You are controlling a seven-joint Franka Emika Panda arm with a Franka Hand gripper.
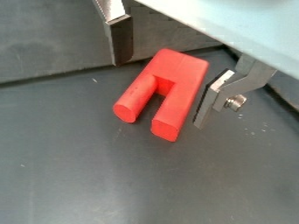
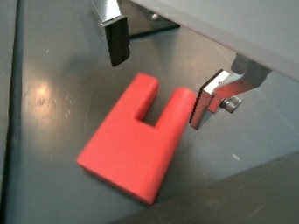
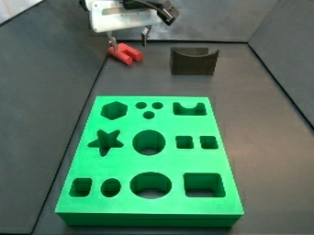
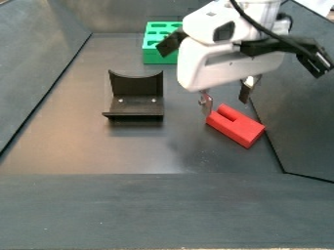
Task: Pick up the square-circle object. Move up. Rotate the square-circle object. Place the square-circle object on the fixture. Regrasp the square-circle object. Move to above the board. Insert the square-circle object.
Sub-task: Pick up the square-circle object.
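While the gripper (image 1: 163,74) hangs wide open and empty over the square-circle object (image 1: 163,92), we note the red piece lies flat on the dark floor, near the fixture (image 3: 193,61) and well apart from the board (image 3: 150,161). We judge that a descent off-centre could nudge or twist the block, since its two prongs sit skewed to the fingers (image 2: 115,39).

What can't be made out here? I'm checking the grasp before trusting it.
- The object's underside: hidden against the floor.
- In a side view, the gripper fingertips: too small.
- The board: partly hidden behind the gripper body in one side view.
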